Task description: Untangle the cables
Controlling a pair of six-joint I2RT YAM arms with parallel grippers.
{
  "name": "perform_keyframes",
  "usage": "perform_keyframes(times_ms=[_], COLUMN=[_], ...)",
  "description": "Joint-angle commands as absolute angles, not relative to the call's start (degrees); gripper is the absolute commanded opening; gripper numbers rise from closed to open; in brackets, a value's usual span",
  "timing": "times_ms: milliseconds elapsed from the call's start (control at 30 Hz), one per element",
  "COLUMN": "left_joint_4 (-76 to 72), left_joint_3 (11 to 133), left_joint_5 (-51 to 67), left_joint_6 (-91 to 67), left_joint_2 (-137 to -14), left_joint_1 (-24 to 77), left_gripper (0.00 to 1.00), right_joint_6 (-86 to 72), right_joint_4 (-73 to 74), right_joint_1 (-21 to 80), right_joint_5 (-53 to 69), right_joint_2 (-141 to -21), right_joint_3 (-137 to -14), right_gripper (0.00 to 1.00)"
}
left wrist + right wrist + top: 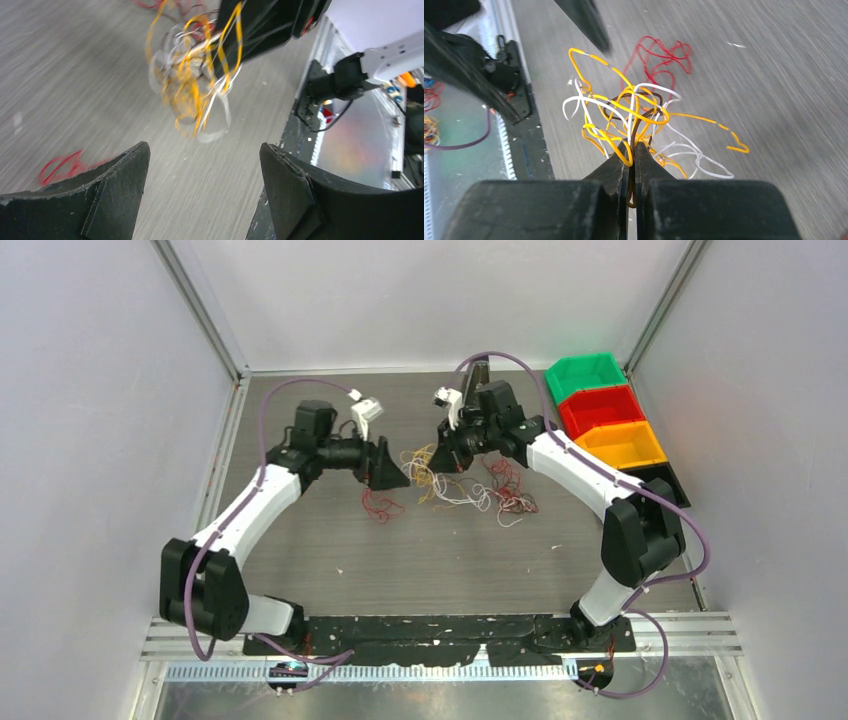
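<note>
Yellow, white, brown, red cables (634, 117); grey woodgrain table (450, 560)

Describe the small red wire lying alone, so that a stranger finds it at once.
Find the left gripper, open above the table. On its near side lies a small red wire curl. It is all red, unlike the yellow-white tangle the right gripper holds, and smaller than the red heap.

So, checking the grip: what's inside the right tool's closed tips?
The right tool is shut on the tangle: brown and yellow strands enter between its tips. How deep they run is covered.
</note>
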State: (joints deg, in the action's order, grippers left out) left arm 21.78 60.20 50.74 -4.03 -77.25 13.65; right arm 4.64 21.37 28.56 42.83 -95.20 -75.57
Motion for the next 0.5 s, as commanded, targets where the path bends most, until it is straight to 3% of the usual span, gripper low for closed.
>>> perform_keyframes(times_ms=[0, 33, 133, 167, 300, 467], left_joint_4=[5.4, 5.2, 9.2, 10.8, 9.6, 19.2], left_joint_3=[59.5, 60.0, 62.3, 62.7, 60.7, 65.7], left_joint_5=[53.2, 53.1, 52.5, 53.3, 54.6, 56.0], left_joint_6=[-13.3, -13.6, -13.2, -13.0, -15.3, -10.5], left_joint_2=[-81.5, -82.6, -84.6, -84.4, -78.5, -73.8], left_joint_1=[19.5, 20.1, 19.3, 17.9, 9.0, 2.4], left_gripper=[0.81, 0.76, 0.14, 0.02, 0.00, 0.00], right_joint_6=[0.3, -0.5, -0.5, 0.5, 8.9, 17.9], right_joint_4=[15.8, 15.6, 16.9, 17.6, 24.9, 30.4], right_joint_1=[30.6, 30.7, 30.1, 29.2, 25.6, 21.2], right_joint_5=[48.3, 48.8, 48.0, 47.1, 37.9, 29.2], right_joint_2=[-95.7, -95.6, -94.8, -94.6, -94.4, -95.4], right_joint_3=[-79.0, -79.2, -78.9, -78.6, -75.8, -70.6], right_gripper=[0.06, 0.06, 0.07, 0.07, 0.06, 0.05])
